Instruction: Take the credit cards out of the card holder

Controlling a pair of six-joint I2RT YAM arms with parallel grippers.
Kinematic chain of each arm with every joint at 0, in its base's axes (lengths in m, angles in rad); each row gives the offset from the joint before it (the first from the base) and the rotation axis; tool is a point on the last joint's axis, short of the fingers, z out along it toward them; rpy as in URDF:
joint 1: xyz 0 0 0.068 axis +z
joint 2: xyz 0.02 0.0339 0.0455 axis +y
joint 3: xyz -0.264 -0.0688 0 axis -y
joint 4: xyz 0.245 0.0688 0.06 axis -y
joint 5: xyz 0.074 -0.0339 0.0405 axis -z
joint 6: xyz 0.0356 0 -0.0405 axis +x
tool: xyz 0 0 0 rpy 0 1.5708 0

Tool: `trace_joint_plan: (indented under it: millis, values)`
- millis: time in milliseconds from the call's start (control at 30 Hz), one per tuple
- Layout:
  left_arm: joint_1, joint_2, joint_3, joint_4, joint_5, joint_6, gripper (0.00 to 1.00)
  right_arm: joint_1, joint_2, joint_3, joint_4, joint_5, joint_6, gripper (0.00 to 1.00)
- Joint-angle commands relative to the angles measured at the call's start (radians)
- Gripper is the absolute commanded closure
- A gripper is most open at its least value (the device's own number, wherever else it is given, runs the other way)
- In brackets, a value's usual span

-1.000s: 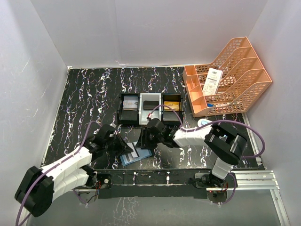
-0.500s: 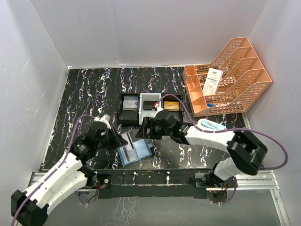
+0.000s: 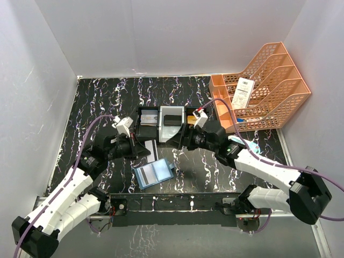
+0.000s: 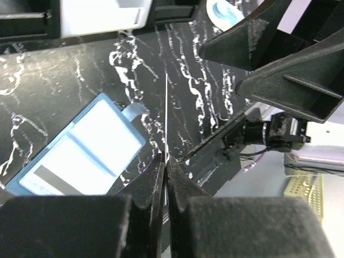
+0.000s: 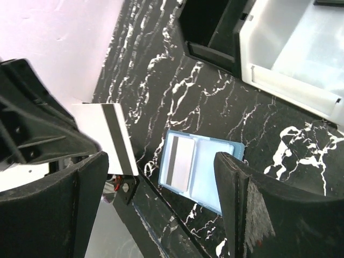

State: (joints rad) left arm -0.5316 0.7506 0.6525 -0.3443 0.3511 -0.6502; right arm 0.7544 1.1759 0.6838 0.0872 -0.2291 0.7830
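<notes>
Your L gripper [image 3: 143, 148] is pinched tight on a white, black-striped plastic card [image 5: 110, 137]; your R gripper [image 5: 161, 156] gapes wide, holding nothing. The teal-blue folding card holder [image 3: 154, 173] lies open at 6 o'clock on the black marbled table [image 3: 102, 102], w/ one grey striped card [image 5: 180, 161] inside.

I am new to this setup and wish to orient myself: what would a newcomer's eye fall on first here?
First, the left gripper pinching a white card with a black stripe, just in front of the black-and-white tray. Nearer the arms lies the teal card holder, opened flat, with another striped card in one pocket. At the far right, the orange file rack stands out by its colour.
</notes>
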Motion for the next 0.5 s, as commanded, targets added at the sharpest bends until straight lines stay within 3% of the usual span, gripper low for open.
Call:
trace_joint_plan:
  millis: [0, 267, 467]
  values:
    - [0.070, -0.003, -0.007, 0.132, 0.269, 0.030, 1.00, -0.015, -0.077, -0.023, 0.149, -0.086, -0.022, 0.22]
    - [0.093, 0.024, -0.029, 0.346, 0.451, -0.078, 1.00, -0.016, -0.006, -0.003, 0.281, -0.345, 0.030, 0.27]
    - [0.094, 0.038, -0.045, 0.419, 0.500, -0.125, 1.00, -0.015, 0.069, 0.004, 0.420, -0.470, 0.133, 0.46]
